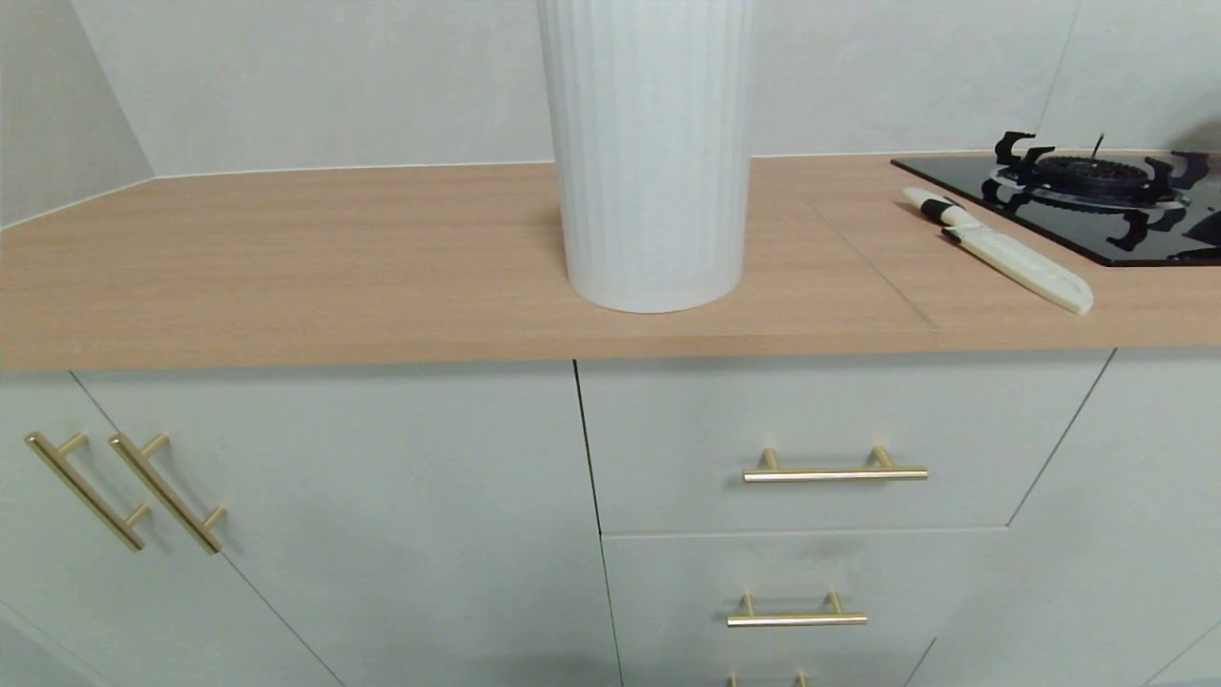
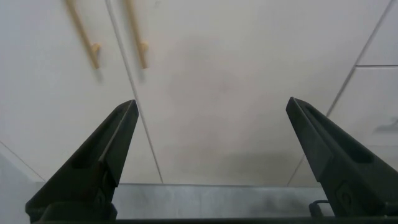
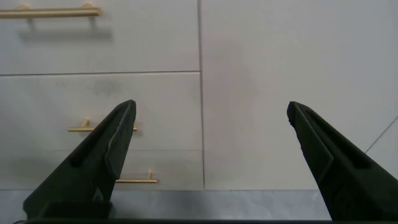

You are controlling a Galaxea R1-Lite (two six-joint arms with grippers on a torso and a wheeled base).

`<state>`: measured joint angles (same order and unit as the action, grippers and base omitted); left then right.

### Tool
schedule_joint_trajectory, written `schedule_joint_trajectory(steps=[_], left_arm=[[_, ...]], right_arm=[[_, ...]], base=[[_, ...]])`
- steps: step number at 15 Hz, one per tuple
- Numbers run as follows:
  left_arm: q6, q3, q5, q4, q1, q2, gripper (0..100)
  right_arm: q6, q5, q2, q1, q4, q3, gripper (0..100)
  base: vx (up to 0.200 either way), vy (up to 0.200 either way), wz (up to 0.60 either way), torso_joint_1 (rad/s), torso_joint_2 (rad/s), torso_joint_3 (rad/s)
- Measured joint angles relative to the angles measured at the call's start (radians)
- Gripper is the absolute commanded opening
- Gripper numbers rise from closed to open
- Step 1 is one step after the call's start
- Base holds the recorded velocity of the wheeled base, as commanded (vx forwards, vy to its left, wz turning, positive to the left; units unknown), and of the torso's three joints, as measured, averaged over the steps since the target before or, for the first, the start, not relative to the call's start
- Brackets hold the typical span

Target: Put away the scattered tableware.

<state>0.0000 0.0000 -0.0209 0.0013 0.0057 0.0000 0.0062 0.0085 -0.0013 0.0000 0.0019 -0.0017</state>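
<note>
— Left gripper and right gripper are both hanging with fingers spread wide, holding nothing, facing the cabinet fronts. Where is the tableware lying?
— Knife is lying flat on the countertop, just beside the stove, well apart from the white ribbed container. It is looking light, stiff, smooth; its handle is offering the safer hold.
— What is going unseen?
— Container's top is being cut off, contents untellable; whether the blade is sheathed is hard to judge.
</note>
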Motion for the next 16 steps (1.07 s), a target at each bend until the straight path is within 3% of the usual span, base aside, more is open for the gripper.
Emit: schedule_joint_trajectory(steps=[16], left_arm=[[-0.004, 0.0, 0.0, 0.0, 0.0, 0.0, 100]], right_arm=[[-0.001, 0.0, 0.0, 0.0, 0.0, 0.0, 100]], base=[[0.0, 0.0, 0.0, 0.0, 0.0, 0.0]])
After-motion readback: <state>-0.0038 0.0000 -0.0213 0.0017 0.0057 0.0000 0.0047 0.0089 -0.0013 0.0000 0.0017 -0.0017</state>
